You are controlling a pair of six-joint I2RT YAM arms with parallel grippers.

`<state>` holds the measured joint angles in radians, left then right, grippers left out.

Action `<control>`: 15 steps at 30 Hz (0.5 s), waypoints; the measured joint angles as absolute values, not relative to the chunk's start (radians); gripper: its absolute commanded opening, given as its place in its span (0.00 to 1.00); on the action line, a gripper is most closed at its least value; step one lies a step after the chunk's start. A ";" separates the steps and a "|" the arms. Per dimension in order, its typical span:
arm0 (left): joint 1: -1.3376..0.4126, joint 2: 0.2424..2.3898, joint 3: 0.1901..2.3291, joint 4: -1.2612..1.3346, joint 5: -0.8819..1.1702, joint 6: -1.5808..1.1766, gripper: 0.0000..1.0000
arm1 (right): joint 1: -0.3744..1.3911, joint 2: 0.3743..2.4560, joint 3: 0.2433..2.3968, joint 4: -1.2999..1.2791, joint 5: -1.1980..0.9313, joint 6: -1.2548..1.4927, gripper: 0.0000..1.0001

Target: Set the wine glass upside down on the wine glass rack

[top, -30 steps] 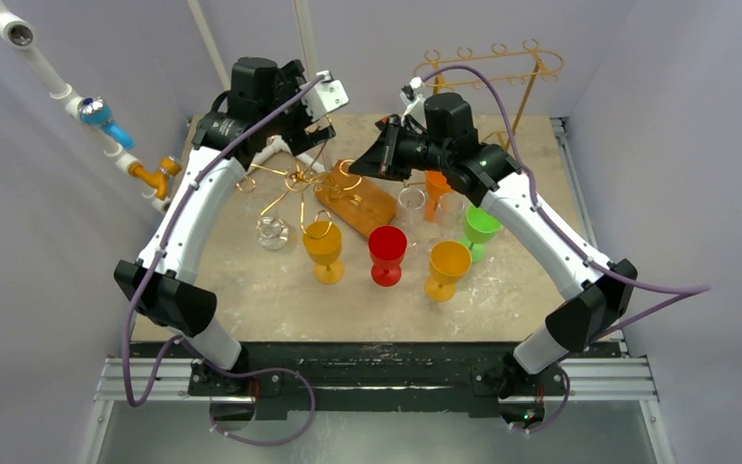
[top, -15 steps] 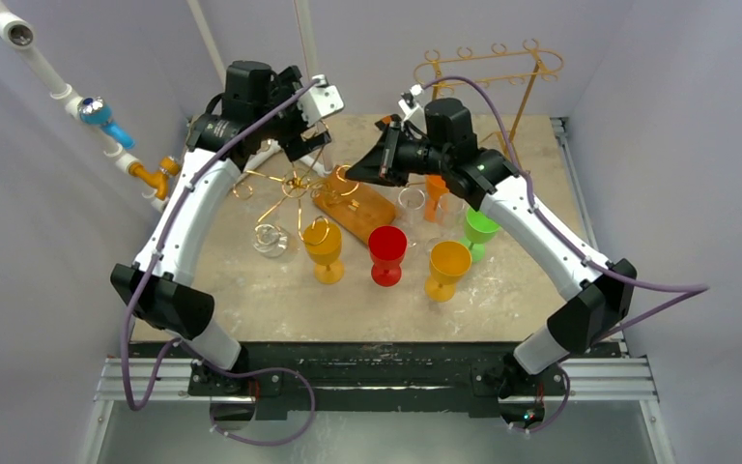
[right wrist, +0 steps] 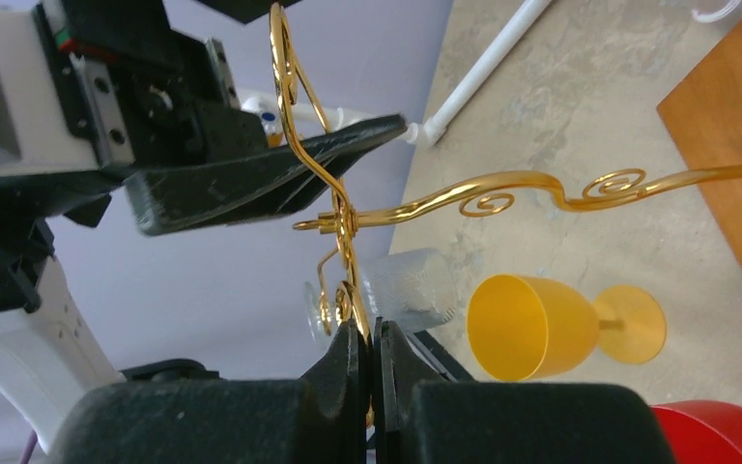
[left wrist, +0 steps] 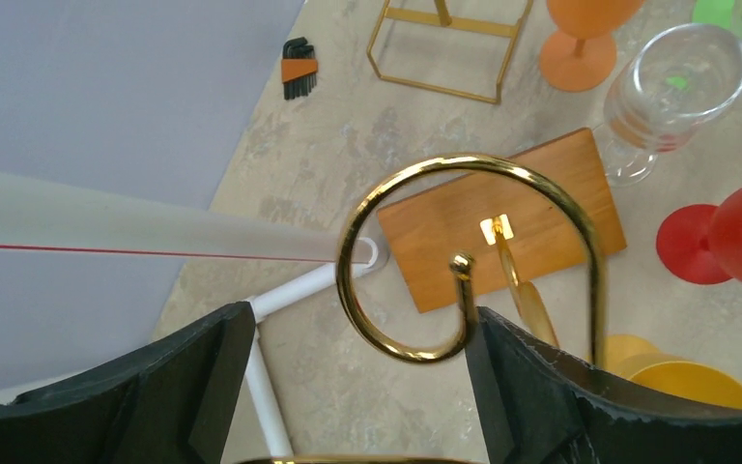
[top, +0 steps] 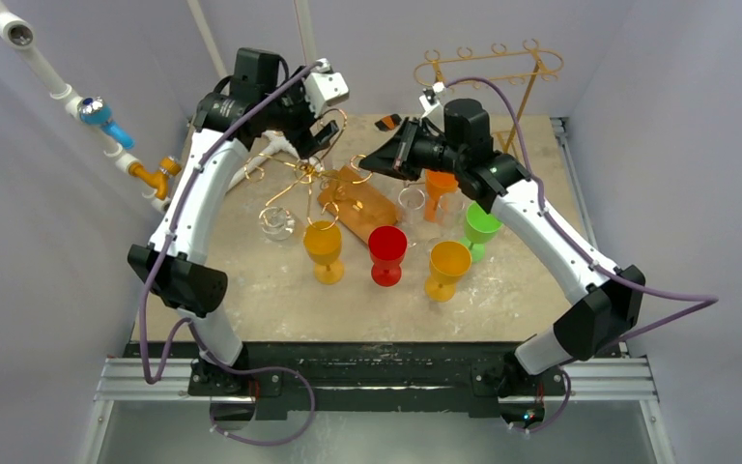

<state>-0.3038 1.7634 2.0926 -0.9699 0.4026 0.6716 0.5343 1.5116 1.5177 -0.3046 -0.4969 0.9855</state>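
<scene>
The right gripper [right wrist: 375, 333] pinches one thin arm of the gold rack [right wrist: 502, 184], with its two black fingers pressed together. Just behind are a clear glass [right wrist: 408, 288] and a yellow wine glass [right wrist: 527, 327].

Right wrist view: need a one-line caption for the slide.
Right gripper shut on a gold wire of the rack; yellow glass beyond.

The left arm [top: 188, 203] and the right arm [top: 551, 232] are long white tubes with fat black joints. A thin purple cable [top: 710, 300] loops along each arm, and a small white box [top: 328, 89] sits by the left wrist. The left hand [left wrist: 359, 324] and the right hand [right wrist: 372, 333] have thick, rough black fingers.
</scene>
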 measured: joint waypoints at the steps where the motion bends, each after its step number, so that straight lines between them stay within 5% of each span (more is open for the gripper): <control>1: -0.307 1.765 2.103 -0.976 0.412 0.659 0.75 | 0.526 1.512 1.518 -0.303 -0.492 0.988 0.00; 6: -0.326 1.766 2.149 -0.992 0.425 0.607 0.58 | 0.508 1.520 1.528 -0.307 -0.490 0.992 0.00; 8: -0.332 1.770 2.170 -0.999 0.425 0.590 0.69 | 0.501 1.522 1.528 -0.308 -0.490 0.998 0.00; 11: -0.338 1.785 2.203 -1.003 0.422 0.566 0.99 | 0.489 1.526 1.530 -0.304 -0.492 1.011 0.00; 15: -0.336 1.790 2.208 -0.975 0.408 0.544 1.00 | 0.477 1.530 1.530 -0.299 -0.493 1.020 0.00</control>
<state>-0.3359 1.7905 2.2078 -0.9752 0.4076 0.5438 0.4774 1.5303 1.5295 -0.2993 -0.4927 1.0203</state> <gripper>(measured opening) 0.991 0.048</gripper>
